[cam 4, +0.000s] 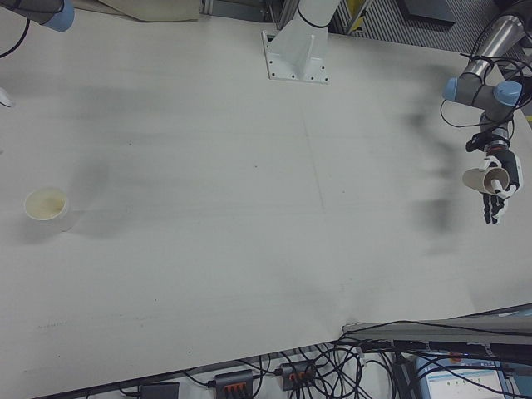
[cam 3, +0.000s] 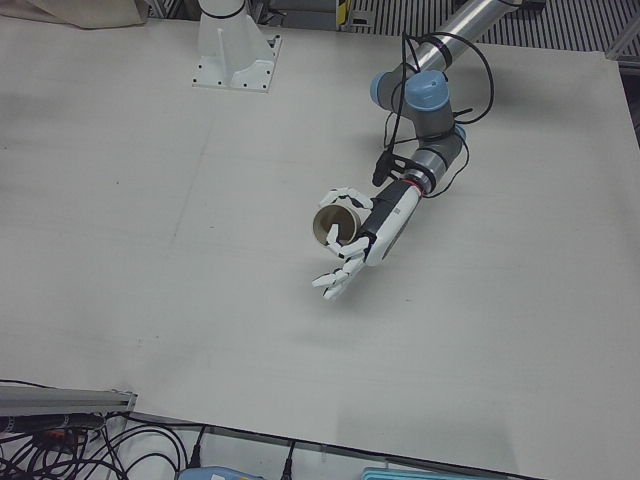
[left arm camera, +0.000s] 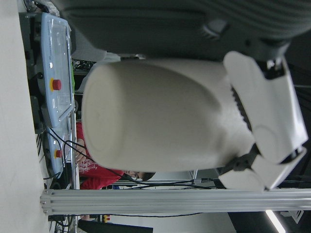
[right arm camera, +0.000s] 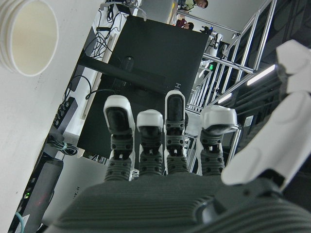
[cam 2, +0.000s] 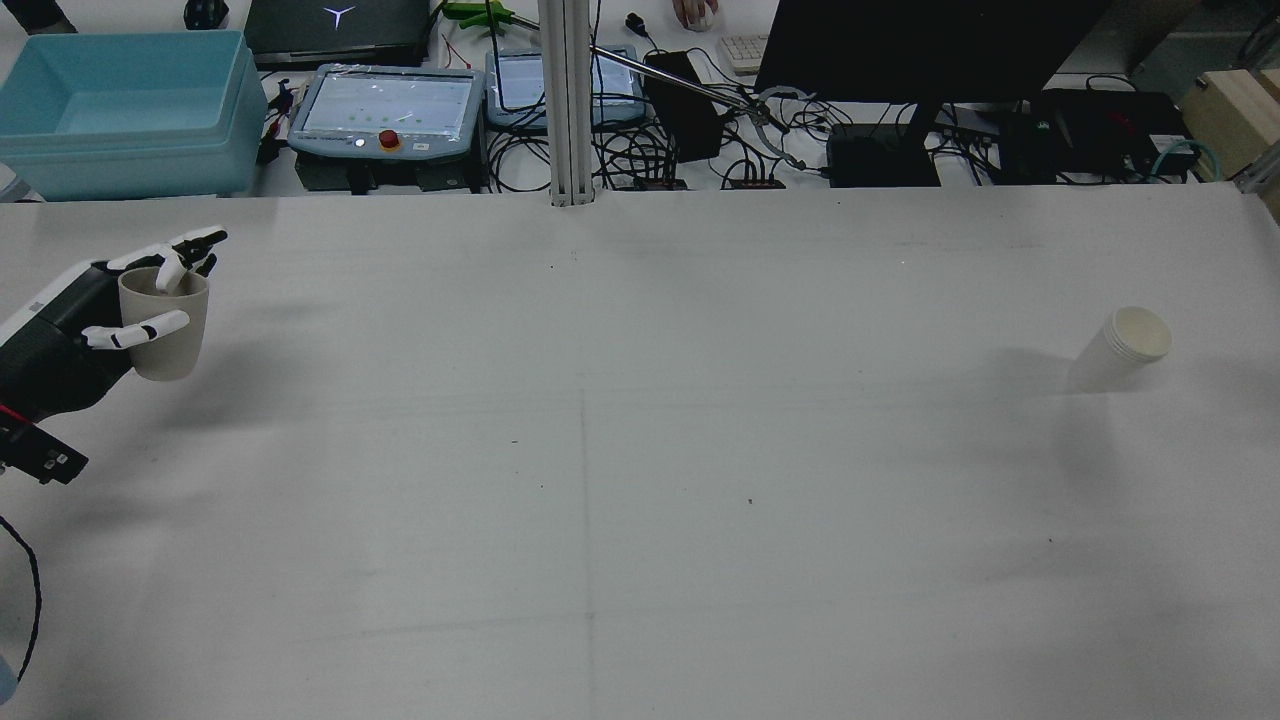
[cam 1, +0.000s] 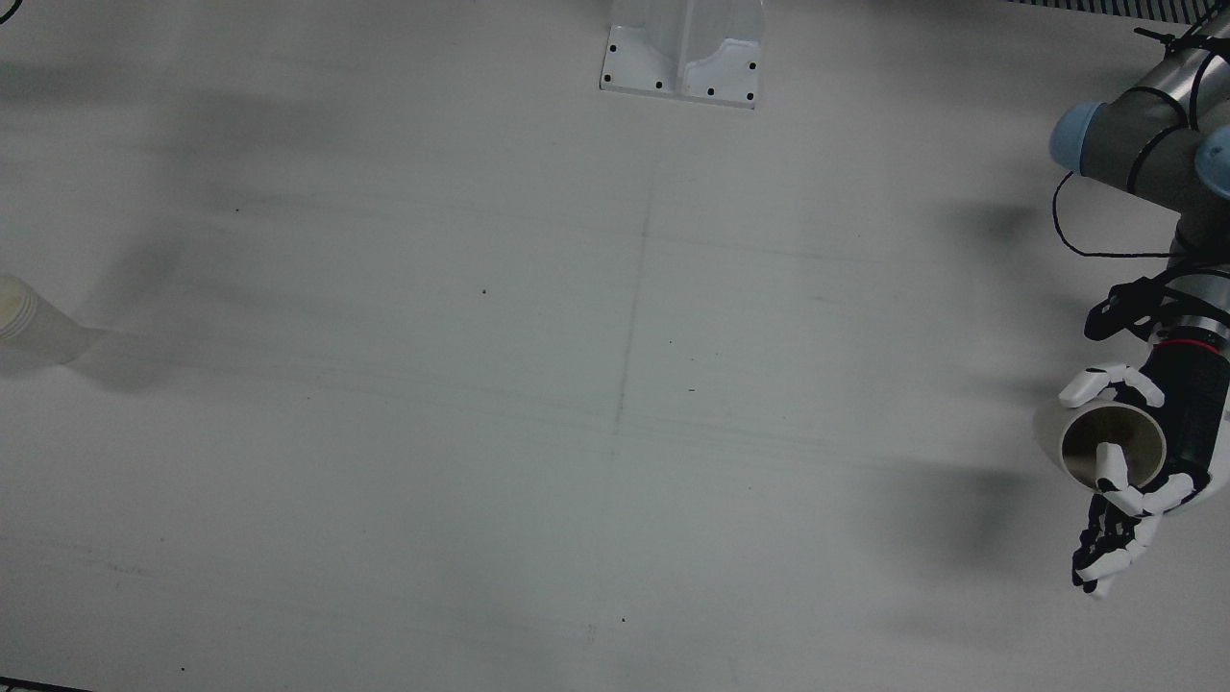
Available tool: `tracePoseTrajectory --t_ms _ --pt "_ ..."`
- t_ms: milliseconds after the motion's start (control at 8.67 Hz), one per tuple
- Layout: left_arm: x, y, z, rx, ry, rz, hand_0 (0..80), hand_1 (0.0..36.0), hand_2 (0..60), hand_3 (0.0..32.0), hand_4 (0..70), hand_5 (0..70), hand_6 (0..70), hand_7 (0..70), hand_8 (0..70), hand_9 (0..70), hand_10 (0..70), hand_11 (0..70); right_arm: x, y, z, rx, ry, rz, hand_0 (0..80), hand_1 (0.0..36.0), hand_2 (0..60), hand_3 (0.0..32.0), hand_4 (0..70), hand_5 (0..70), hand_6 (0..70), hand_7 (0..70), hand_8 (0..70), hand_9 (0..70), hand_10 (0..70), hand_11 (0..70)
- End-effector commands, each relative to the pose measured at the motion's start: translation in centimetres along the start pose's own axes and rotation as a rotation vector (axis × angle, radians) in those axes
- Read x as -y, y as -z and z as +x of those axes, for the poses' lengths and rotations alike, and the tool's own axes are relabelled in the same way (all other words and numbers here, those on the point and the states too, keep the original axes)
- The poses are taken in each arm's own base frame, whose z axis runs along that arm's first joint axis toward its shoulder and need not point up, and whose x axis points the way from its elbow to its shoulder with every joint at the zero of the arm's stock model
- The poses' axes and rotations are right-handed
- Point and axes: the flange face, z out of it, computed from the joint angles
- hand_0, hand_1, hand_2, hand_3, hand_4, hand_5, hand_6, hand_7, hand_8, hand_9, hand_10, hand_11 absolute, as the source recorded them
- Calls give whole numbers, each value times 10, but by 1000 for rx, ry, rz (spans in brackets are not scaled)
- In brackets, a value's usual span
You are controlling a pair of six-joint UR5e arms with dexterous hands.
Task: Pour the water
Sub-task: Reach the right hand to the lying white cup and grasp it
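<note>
My left hand [cam 1: 1190, 423] is shut on a beige cup [cam 1: 1113, 444] and holds it upright above the table at the table's left side. One finger hooks over the cup's rim. The hand [cam 2: 60, 338] and cup [cam 2: 165, 325] also show in the rear view, the left-front view [cam 3: 378, 228] and the left hand view [left arm camera: 160, 116]. A stack of white paper cups [cam 2: 1125, 348] stands far off on the right side; it also shows in the front view [cam 1: 34, 319] and the right-front view [cam 4: 46, 205]. My right hand [right arm camera: 160, 194] shows only in its own view, fingers apart and empty, with the white cups [right arm camera: 30, 36] ahead of it.
A white arm pedestal base [cam 1: 682, 60] is bolted at the table's robot-side edge. Beyond the far edge stand a blue bin [cam 2: 120, 110], a teach pendant [cam 2: 385, 110], a dark monitor [cam 2: 930, 50] and cables. The wide bare tabletop [cam 2: 640, 450] lies between the two cups.
</note>
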Motion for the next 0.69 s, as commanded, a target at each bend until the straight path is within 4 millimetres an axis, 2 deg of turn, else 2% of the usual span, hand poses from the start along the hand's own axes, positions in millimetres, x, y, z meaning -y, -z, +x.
tracePoseTrajectory --t_ms 0,115,231,346,462,577 --pt "-13 -8 -8 -91 -7 4 370 360 600 0 337 700 67 186 39 73 28 55 77 3 40 -26 73 -24 379 58 296 0 335 407 320 339 361 492 322 458" --pt "-21 -16 -12 -92 4 -11 376 360 600 0 344 700 71 194 39 73 27 54 110 24 48 -9 56 -55 391 69 302 0 325 397 316 343 345 474 306 439" --pt "-24 -19 -13 -92 6 -16 387 360 600 0 348 700 75 199 39 73 25 52 118 31 46 8 35 -70 405 79 307 0 343 425 319 361 321 448 270 391" --pt "-24 -17 -19 -80 5 -9 390 360 600 0 348 700 75 198 36 69 24 50 127 40 50 -10 48 -50 412 90 235 0 260 263 211 224 119 177 154 228" --pt "-27 -21 -36 -62 14 -6 387 360 600 0 345 700 74 195 35 66 25 51 152 20 69 -34 134 -14 417 106 118 0 88 0 51 2 1 0 5 13" --pt "-29 -23 -50 -42 9 3 382 360 600 0 342 700 70 186 33 63 26 51 167 -13 92 -61 162 -10 422 116 64 0 0 0 0 0 0 0 0 0"
